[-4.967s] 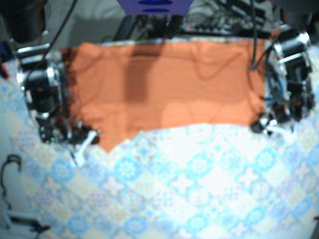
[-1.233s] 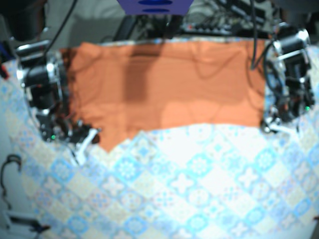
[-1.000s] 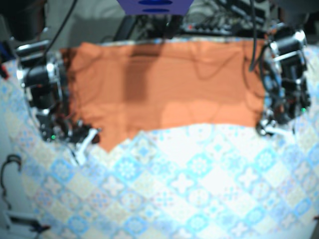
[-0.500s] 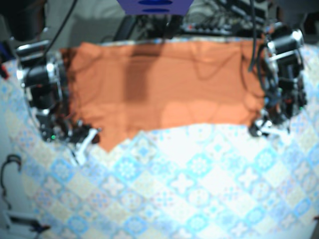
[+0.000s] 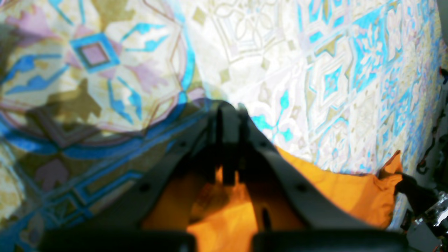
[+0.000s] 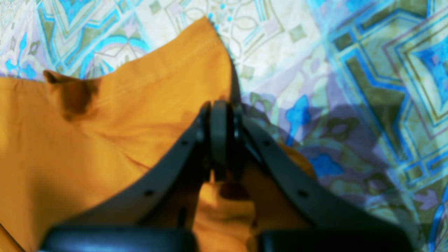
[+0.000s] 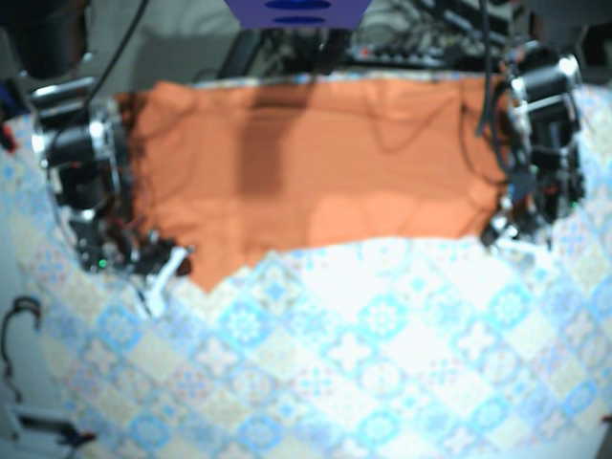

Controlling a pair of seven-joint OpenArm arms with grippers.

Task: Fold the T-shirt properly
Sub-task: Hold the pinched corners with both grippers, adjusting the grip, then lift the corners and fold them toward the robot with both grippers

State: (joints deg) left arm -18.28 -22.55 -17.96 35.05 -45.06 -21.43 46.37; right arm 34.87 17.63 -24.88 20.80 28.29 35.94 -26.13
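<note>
Pressed-together fingers [image 5: 227,140] on both sides have T-shirt [image 6: 87,147] cloth between them (seen in the wrist views).

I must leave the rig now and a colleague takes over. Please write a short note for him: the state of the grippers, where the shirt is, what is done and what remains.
Left gripper: jaws shut, with orange cloth bunched between them, at the near corner of the shirt on its side.
Right gripper: jaws shut on the cloth, close to the shirt's pointed near corner.
The shirt lies folded in half lengthwise along the far side of the patterned tablecloth.
Done: both near corners appear gripped.
Left: only the lengthwise fold in half is visible yet, so the rest of the folding is to do.
</note>
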